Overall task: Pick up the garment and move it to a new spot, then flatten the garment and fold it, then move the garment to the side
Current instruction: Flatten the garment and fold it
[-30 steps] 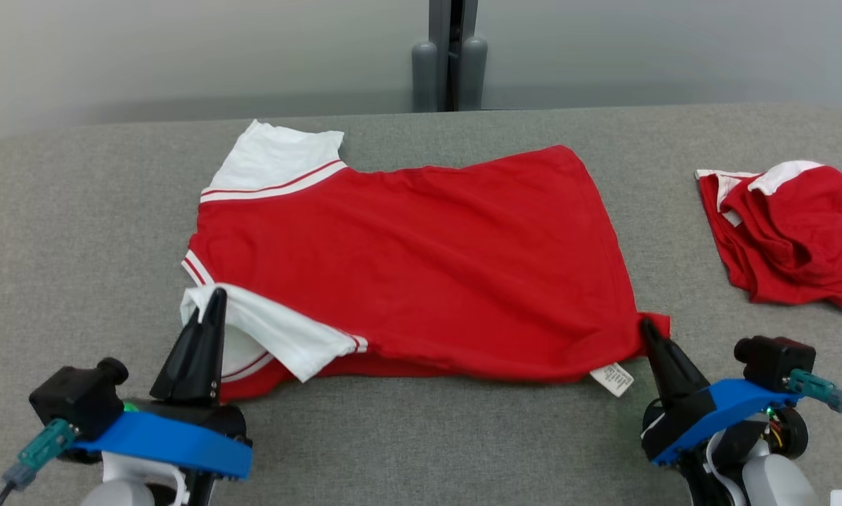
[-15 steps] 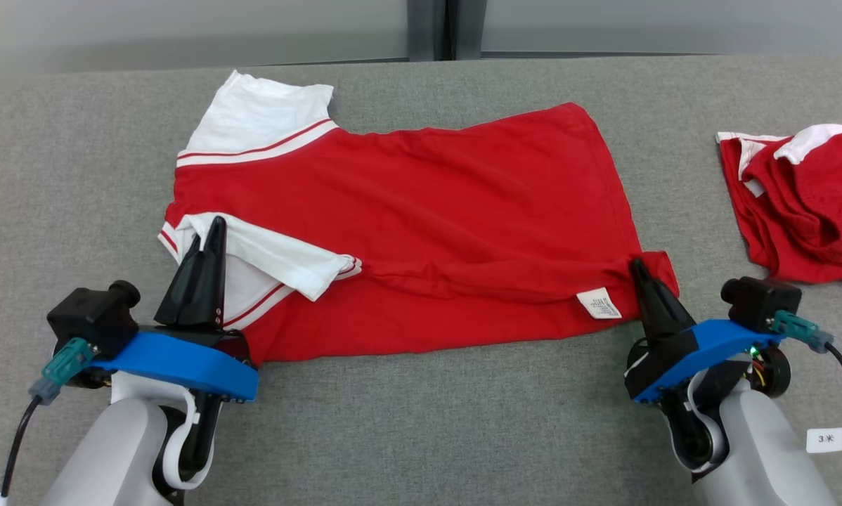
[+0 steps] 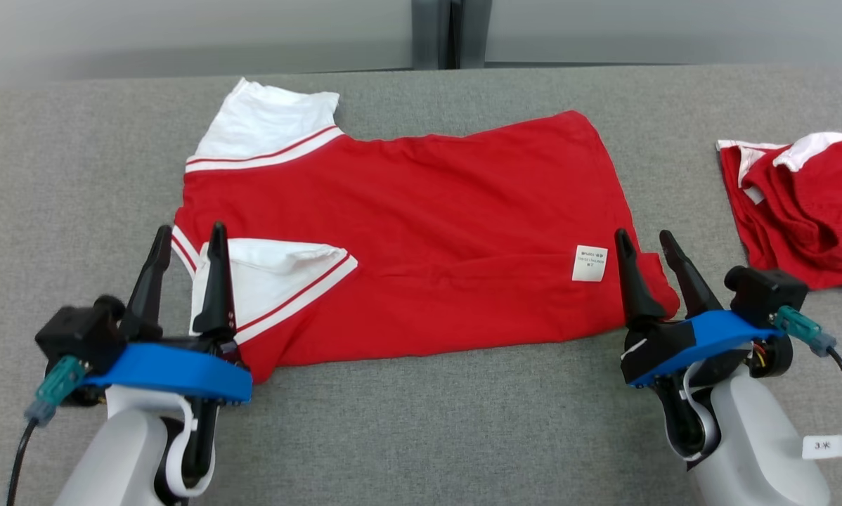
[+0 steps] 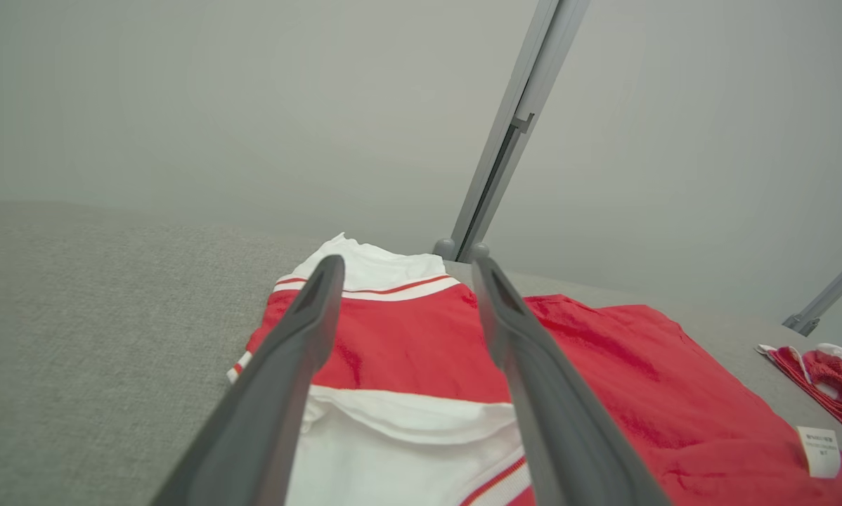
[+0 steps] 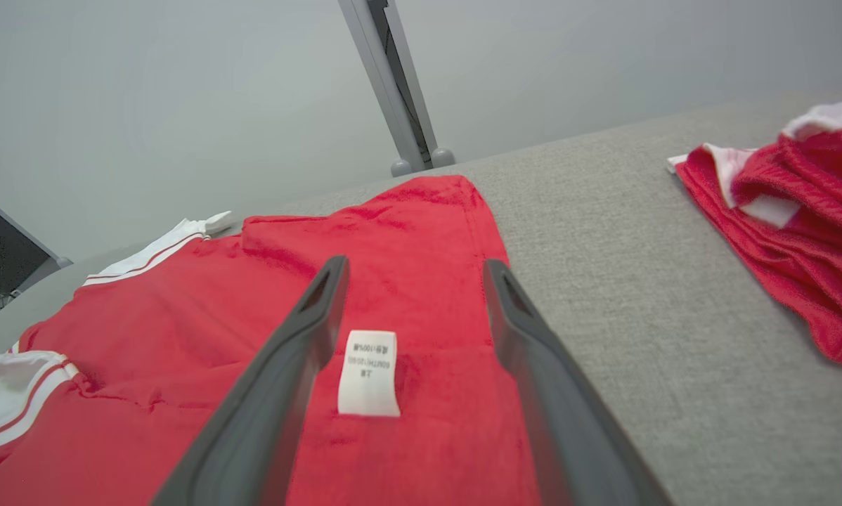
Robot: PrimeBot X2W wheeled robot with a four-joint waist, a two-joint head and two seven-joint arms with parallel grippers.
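Hovering at the near edge of the garment (image 3: 421, 211), which lies flat on the tabletop (image 3: 421, 422), long axis left to right. My left hand (image 3: 190, 230), wide and empty, is over the white sleeve (image 3: 280, 270). My right hand (image 3: 642, 237), equally wide, is at the hem corner. The care label (image 3: 590, 263) print is too small to read, possibly sizing.

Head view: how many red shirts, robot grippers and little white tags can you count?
Red-and-white shirts: 2, the spread-out shirt and the crumpled shirt.
Grippers: 2, the left gripper and the right gripper, both open.
White tags: 2, the tag on the spread-out shirt and the tag on the right gripper's cable.
Total: 6.
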